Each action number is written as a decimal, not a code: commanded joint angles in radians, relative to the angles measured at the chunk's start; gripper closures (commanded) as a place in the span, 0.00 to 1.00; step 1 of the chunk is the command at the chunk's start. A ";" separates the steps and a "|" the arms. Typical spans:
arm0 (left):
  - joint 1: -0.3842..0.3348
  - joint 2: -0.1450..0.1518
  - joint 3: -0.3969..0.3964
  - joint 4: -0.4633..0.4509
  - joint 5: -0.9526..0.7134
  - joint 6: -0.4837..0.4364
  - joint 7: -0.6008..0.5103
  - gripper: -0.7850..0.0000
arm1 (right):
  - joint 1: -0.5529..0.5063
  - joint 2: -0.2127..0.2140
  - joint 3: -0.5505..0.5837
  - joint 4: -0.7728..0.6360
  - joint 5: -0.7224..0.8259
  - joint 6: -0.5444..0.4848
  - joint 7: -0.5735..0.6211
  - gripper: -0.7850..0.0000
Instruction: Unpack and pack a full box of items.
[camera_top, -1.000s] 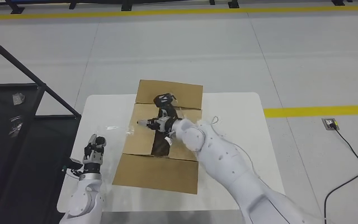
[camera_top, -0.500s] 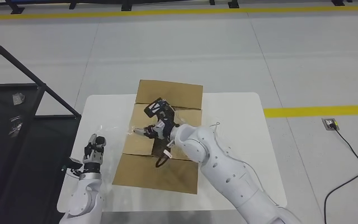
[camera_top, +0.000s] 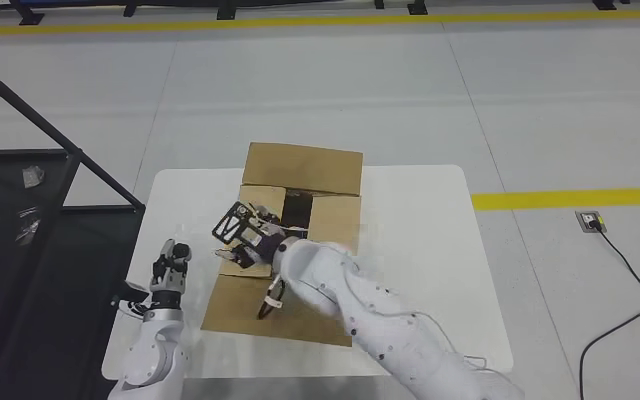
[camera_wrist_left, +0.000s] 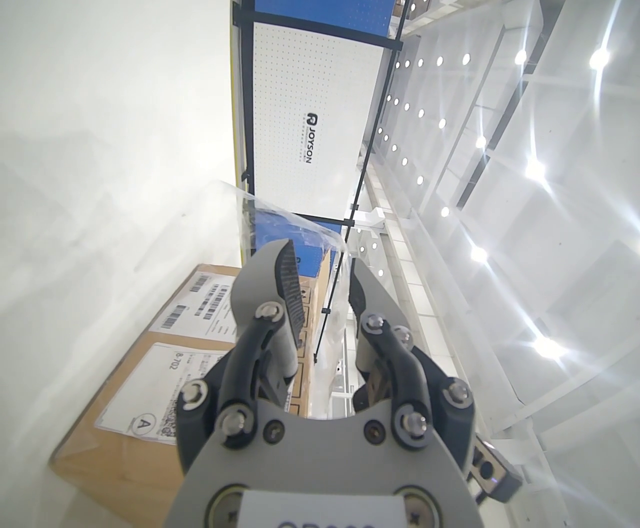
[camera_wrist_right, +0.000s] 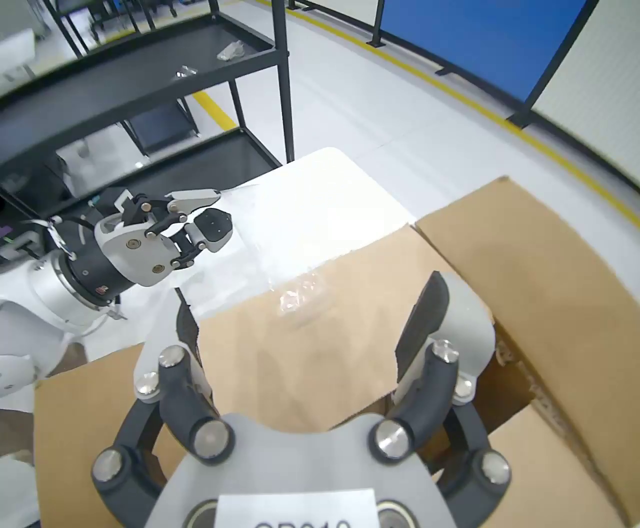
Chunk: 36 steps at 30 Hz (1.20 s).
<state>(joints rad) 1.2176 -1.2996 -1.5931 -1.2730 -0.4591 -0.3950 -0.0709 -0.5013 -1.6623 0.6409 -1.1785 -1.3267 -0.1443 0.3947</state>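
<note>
Box (camera_top: 300, 165) of brown cardboard sits mid-table with its far and near flaps folded outward and a dark opening at its centre. In the top view, the flap (camera_top: 232, 262) on its 9 o'clock side lies inward over the box. A clear bag (camera_wrist_right: 300, 297) of thin film lies across that flap and trails off it onto the white surface. Its long axis seems to run roughly along the 3-to-9 o'clock line, out from the box. The right gripper (camera_top: 238, 228) hangs directly over the flap end of the bag, fingers spread wide and pinching nothing. In its own wrist view the crumpled part of the film sits between the two pads, though whether they touch it cannot be told. The left gripper (camera_top: 172, 250) rests over the table at about 8 o'clock from the box, well apart from the flap. Its fingers are parted with a clear gap, and the far edge of the film shows just ahead of their tips (camera_wrist_left: 282, 260). The right arm is plainly the nearer one, so the pick likely falls to it: a straight drop and a close across the bag's short width.
</note>
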 joint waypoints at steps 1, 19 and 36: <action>0.000 -0.001 0.002 -0.001 0.005 0.004 0.004 0.65 | 0.020 -0.025 -0.078 0.003 -0.093 0.035 0.034 0.00; 0.018 -0.008 -0.005 -0.036 0.033 0.026 0.048 0.65 | 0.213 -0.362 -0.372 0.451 -0.329 0.252 0.250 0.10; 0.054 -0.011 -0.017 -0.097 0.056 0.061 0.036 0.64 | 0.319 -0.390 -0.460 0.567 -0.099 0.205 0.233 0.58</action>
<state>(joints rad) 1.2691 -1.3100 -1.6094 -1.3661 -0.4036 -0.3376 -0.0343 -0.1845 -2.0510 0.1872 -0.6135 -1.4282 0.0577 0.6233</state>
